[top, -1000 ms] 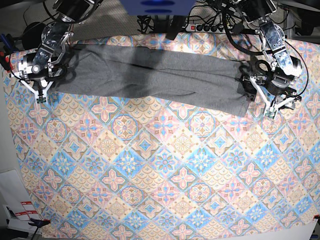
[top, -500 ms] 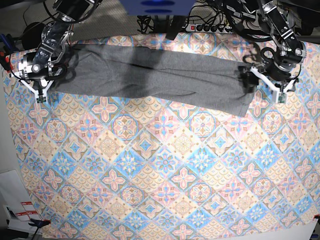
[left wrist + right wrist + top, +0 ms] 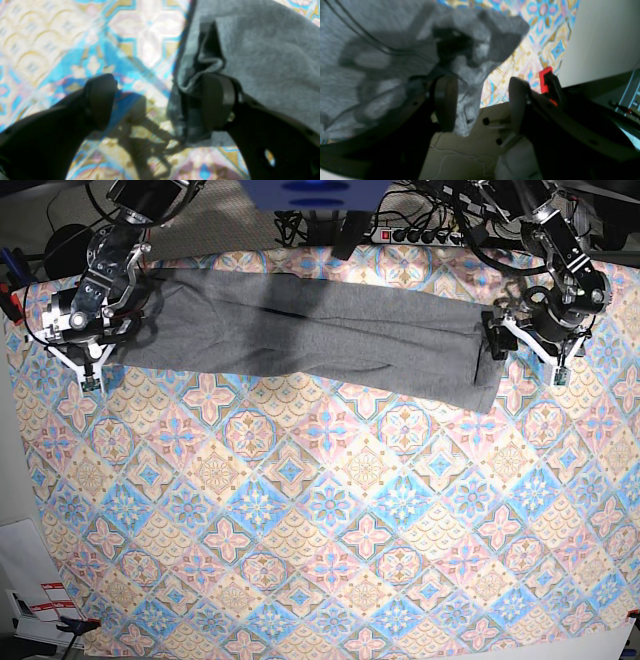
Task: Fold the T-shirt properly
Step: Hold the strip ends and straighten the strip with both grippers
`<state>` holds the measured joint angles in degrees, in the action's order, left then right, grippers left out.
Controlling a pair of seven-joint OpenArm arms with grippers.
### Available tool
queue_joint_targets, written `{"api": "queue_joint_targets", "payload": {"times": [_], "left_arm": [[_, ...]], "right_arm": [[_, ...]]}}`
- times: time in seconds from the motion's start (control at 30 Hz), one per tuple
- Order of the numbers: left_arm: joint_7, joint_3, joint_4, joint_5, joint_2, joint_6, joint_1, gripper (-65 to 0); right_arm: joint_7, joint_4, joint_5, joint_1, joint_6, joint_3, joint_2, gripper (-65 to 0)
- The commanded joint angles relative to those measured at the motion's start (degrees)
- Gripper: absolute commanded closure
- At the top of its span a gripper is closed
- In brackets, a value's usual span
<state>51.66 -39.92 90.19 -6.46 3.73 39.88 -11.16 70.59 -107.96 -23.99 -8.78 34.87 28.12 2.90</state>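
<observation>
Overhead, left claw (image 3: pixel 157 102) straddles the T-shirt's (image 3: pixel 330 330) edge; right claw (image 3: pixel 483 102) hovers.

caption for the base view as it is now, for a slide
Two robot arms reach over a grey T-shirt spread in a long strip across a tiled-pattern tablecloth

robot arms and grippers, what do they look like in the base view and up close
In the base view, the left gripper and right gripper look black and silvery-white, with dark cables along the arms. Up close, the fingertips are black, smooth and rounded. No markings are readable on either.
</observation>
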Motion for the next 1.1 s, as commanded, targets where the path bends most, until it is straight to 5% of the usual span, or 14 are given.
{"api": "queue_joint_targets", "payload": {"times": [0.0,0.57,0.8,1.07], "left_arm": [[-0.8,0.93,0.75,-0.71,0.71,0.12,0.39,-52.6],[-2.21,5.42,-19.03,-0.09,3.09,0.12,3.64,-50.4],[-2.12,5.42,-19.03,-0.18,4.32,0.12,4.52,-19.9],[-2.03,5.42,-18.76,-0.44,4.32,0.12,4.96,-4.3]], "right_arm": [[-0.21,-1.09,-0.5,0.38,-0.1,0.06,-0.57,-32.6],[-0.21,-1.09,-0.5,0.29,-0.1,0.14,-0.74,-32.3],[-0.21,-1.09,-0.5,0.29,-0.1,0.14,-0.74,-32.3],[-0.21,-1.09,-0.5,0.38,-0.1,0.14,-0.74,-32.2]]}}
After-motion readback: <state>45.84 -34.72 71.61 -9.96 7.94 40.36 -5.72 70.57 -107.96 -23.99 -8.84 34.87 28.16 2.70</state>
